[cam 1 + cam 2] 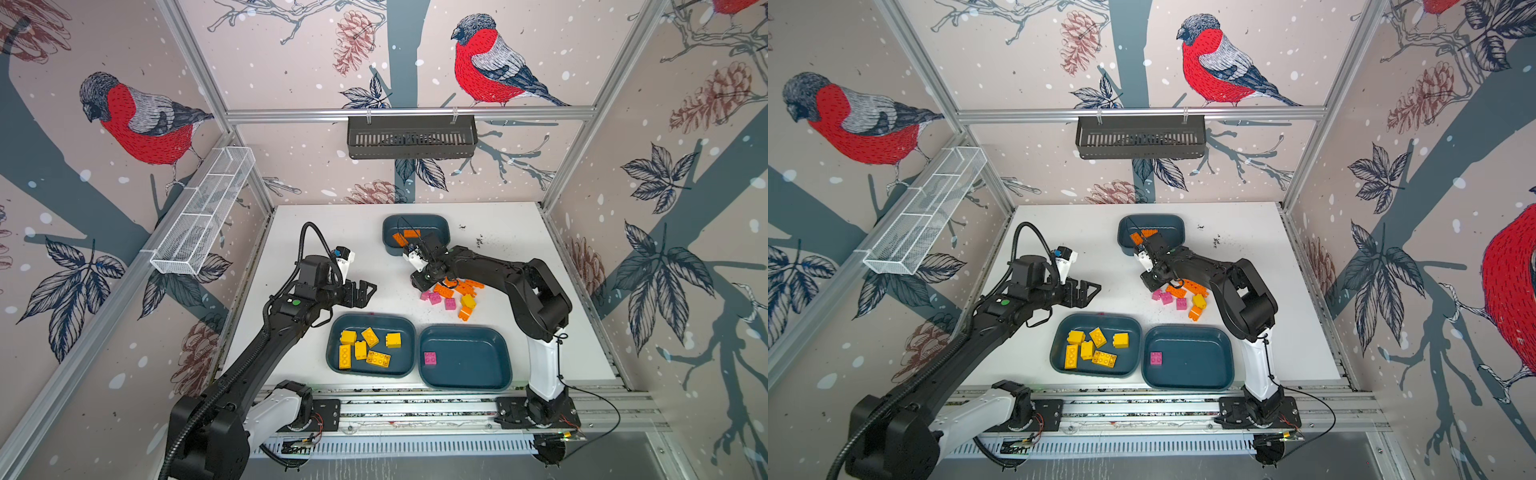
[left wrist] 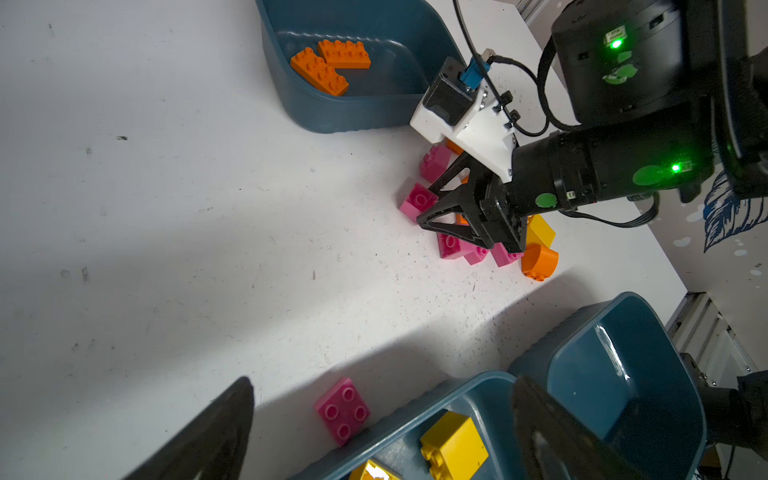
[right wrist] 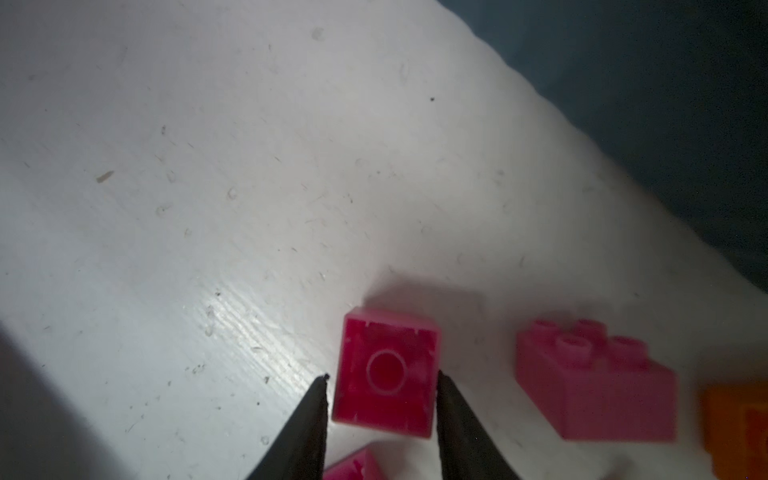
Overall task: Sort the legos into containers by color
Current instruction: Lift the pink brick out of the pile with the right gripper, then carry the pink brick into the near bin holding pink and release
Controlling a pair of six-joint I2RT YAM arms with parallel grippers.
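Note:
Loose legos (image 1: pixel 451 293) in pink, orange and yellow lie in a pile right of the table's middle. My right gripper (image 1: pixel 417 284) (image 3: pixel 382 376) is down at the pile's left end, open, its fingers either side of an upturned pink brick (image 3: pixel 386 403) that rests on the table. My left gripper (image 1: pixel 365 293) (image 2: pixel 382 380) hangs open and empty above the yellow tub's far edge, over a lone pink brick (image 2: pixel 343 409) lying beside that tub. The back tub (image 1: pixel 415 222) holds two orange bricks (image 1: pixel 405 237). The front left tub (image 1: pixel 332 345) holds several yellow bricks. The front right tub (image 1: pixel 465 361) holds one pink brick (image 1: pixel 430 358).
A black slotted basket (image 1: pixel 411 137) hangs on the back rail and a white wire basket (image 1: pixel 203 212) on the left rail. The arms' metal base rail (image 1: pixel 415 409) runs along the table's front edge, just in front of the two front tubs.

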